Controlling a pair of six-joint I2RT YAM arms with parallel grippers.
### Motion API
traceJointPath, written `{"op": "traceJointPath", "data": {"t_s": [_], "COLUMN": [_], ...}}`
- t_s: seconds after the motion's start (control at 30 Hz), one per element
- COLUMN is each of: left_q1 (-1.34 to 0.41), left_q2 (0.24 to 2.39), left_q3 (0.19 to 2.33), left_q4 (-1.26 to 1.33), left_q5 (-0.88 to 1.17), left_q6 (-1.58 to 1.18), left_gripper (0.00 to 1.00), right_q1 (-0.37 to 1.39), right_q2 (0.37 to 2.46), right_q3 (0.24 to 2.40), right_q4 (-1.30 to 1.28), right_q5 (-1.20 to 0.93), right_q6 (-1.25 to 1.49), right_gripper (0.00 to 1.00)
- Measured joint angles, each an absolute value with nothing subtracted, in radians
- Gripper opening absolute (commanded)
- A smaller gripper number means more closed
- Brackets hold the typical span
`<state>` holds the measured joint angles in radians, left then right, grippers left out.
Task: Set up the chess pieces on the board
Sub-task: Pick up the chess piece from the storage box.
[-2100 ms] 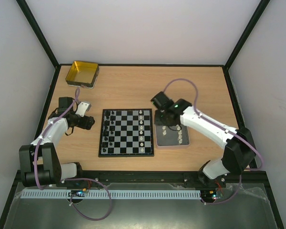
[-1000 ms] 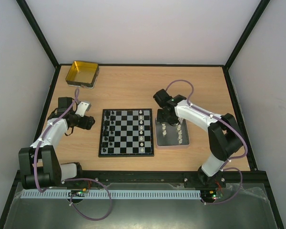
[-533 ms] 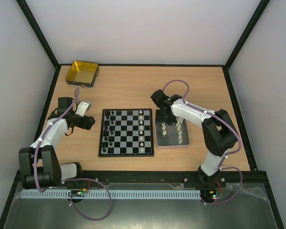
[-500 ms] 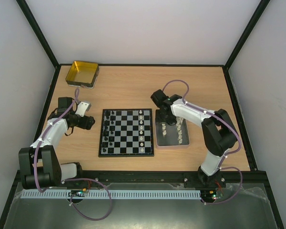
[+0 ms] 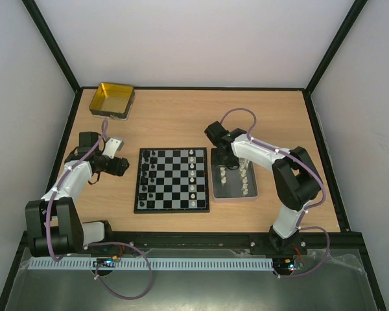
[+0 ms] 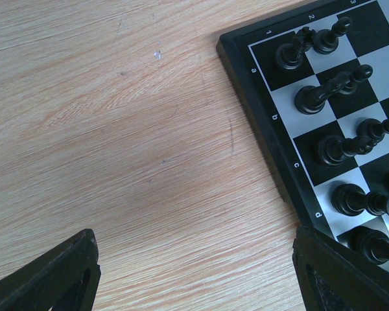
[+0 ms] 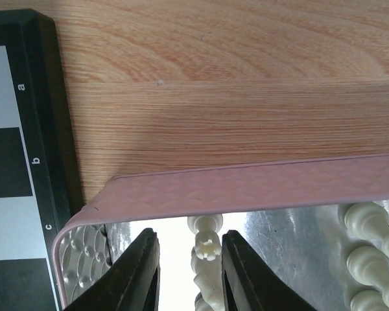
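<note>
The board [image 5: 138,184] lies mid-table, with black pieces [image 5: 149,175] along its left side and white pieces [image 5: 192,175] in its second column from the right. More white pieces [image 5: 244,184] stand in the silver tray [image 5: 236,198] right of it. My right gripper [image 5: 225,166] is down in the tray's far-left corner. In the right wrist view it [image 7: 189,243] is part open around a white piece [image 7: 207,249], which sits close to the right finger. My left gripper [image 5: 121,166] hangs wide open and empty over wood [image 6: 194,278] beside the board's edge [image 6: 259,123] and black pieces [image 6: 318,97].
A yellow tin [image 5: 112,100] stands at the far left corner. The tray's pink rim [image 7: 246,188] runs just ahead of my right fingers, the board's border [image 7: 42,97] to their left. More white pieces [image 7: 369,253] stand right of them. Black frame posts edge the table.
My right gripper has moved toward the tray's far-left corner and come down around a white piece; its arm folded in. The left arm has not moved.
</note>
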<state>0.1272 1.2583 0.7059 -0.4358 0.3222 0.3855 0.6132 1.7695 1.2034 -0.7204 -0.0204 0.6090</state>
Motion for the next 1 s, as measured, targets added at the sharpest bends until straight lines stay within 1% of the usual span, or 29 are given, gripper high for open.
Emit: {"op": "traceJointPath", "data": {"t_s": [0.47, 0.7, 1.0], "left_q1": [0.127, 0.127, 0.127], "left_q2": [1.258, 1.258, 1.258], "left_q3": [0.706, 0.706, 0.706], "left_q4": [-0.435, -0.435, -0.435], "left_q5": [0.322, 0.322, 0.322], "left_q6": [0.385, 0.385, 0.385], "left_gripper": [0.82, 0.82, 0.82], "right_q1": [0.588, 0.587, 0.587], "right_q2": [1.769, 1.769, 1.789], "right_q3": [1.177, 1.163, 1.162], "right_q4": [-0.692, -0.678, -0.667], "right_q5": [-0.019, -0.023, -0.028], "right_q6": [0.61, 0.613, 0.613], "right_gripper": [0.26, 0.21, 0.2]}}
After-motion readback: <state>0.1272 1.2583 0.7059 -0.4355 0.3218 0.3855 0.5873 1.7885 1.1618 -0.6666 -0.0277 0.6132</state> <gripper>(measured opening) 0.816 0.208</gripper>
